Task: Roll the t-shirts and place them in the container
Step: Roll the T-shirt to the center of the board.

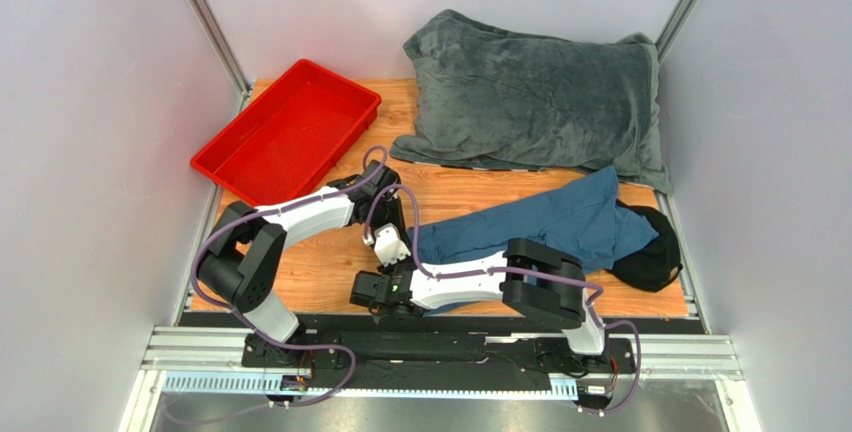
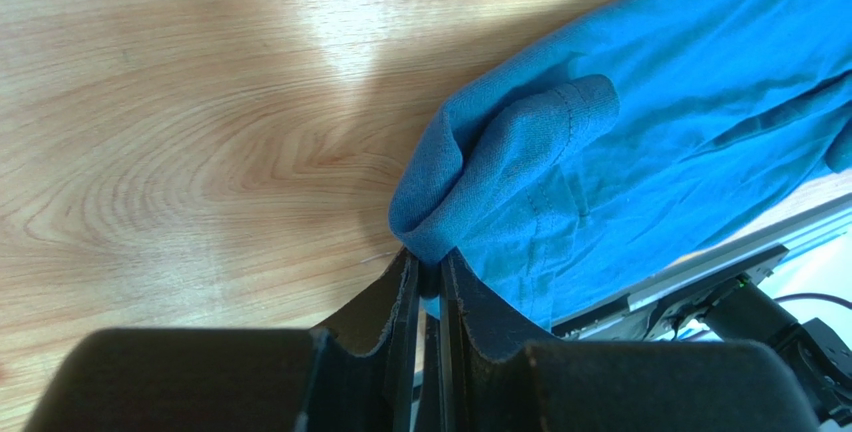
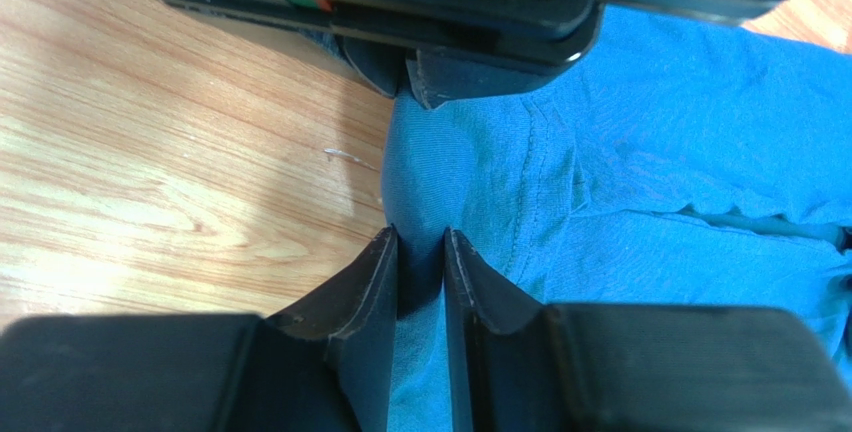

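The teal-blue t-shirt [image 1: 540, 222] lies crumpled across the wooden table from the centre toward the right, its right end on a black cap. My left gripper [image 1: 392, 248] is shut on the shirt's folded left edge, seen in the left wrist view [image 2: 428, 262] with the shirt [image 2: 600, 152] spreading to the right. My right gripper [image 1: 368, 292] is closing on the same left end, a little nearer the front edge. In the right wrist view [image 3: 420, 242] cloth fills the gap between its jaws, the shirt [image 3: 650, 152] lies to the right, and the left gripper's fingertips [image 3: 440, 77] hold the cloth just beyond.
A large grey plush blanket [image 1: 540, 102] lies at the back right. A red tray [image 1: 290, 132] stands at the back left. A black cap [image 1: 650, 252] sits under the shirt's right end. The metal rail [image 1: 440, 352] runs along the front edge. Bare wood [image 2: 180, 132] lies left of the shirt.
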